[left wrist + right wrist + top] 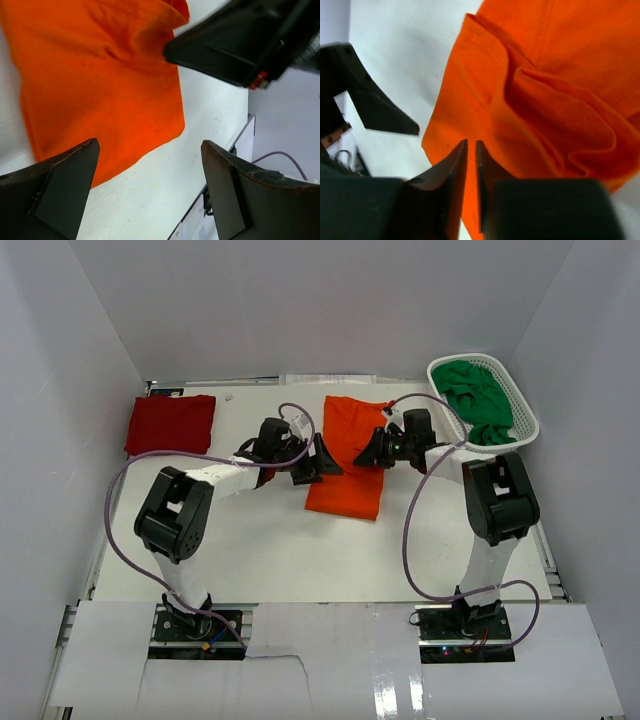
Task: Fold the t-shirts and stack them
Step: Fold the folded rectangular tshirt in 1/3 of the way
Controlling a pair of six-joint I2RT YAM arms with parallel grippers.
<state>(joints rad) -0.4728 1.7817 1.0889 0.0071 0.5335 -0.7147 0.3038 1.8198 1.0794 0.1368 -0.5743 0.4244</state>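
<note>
Worktop, white and flat, carries three garments. The bright orange cotton t-shirt lies at the centre, folded to a long rectangle running from far to near, with loose creases and a raised fold at its far end, seen close in the right wrist view. The dark red cotton t-shirt lies folded flat at the far left corner, well apart from the orange one. The green cotton t-shirt sits crumpled inside the white plastic mesh basket at the far right corner. The left claw is just beside the left edge of the orange shirt, its two fingers spread wide; the left wrist view shows them over bare worktop and the shirt's edge, gripping nothing. The right claw is over the right edge of the same shirt. Its fingers are drawn almost together with only a thin slit between them, tips pointing at the orange cloth; no fabric is seen caught in the slit. The two claws face each other across the far half of the shirt, near but not touching.
</note>
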